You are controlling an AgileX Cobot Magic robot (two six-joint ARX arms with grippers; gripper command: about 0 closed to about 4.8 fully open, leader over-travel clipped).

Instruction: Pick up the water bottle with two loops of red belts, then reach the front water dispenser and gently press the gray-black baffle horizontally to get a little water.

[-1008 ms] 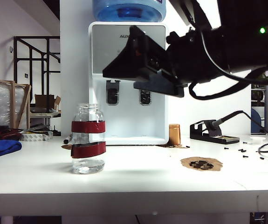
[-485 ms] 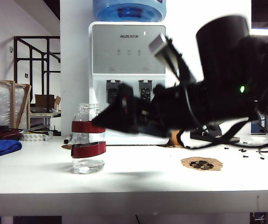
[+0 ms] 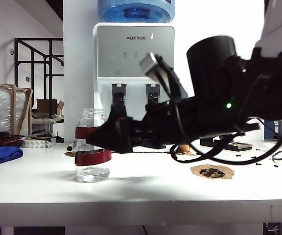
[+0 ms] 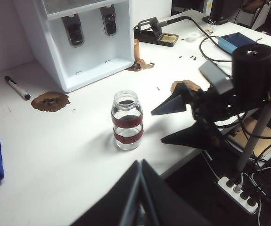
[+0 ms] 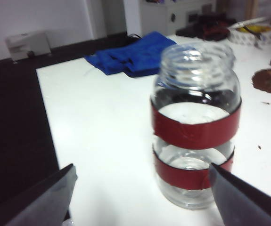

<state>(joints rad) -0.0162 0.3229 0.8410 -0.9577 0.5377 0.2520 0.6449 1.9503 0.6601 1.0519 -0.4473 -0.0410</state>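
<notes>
- The water bottle (image 3: 92,146) is seen upright on the white table (image 3: 145,188), in front of the water dispenser (image 3: 135,78) and a little to its left in the exterior view
- The right gripper (image 4: 166,126) is held level at bottle height just beside the bottle, its jaws spread wide apart; no contact is shown
- In the right wrist view the bottle (image 5: 195,125) is framed between the two fingertips (image 5: 48,197)
- The left gripper (image 4: 140,181) is hung above the table's near edge, fingers pressed together, nothing held
- The gray-black baffle (image 3: 152,93) is left untouched

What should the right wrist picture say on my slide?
Open right gripper lines up on the banded bottle.
</notes>
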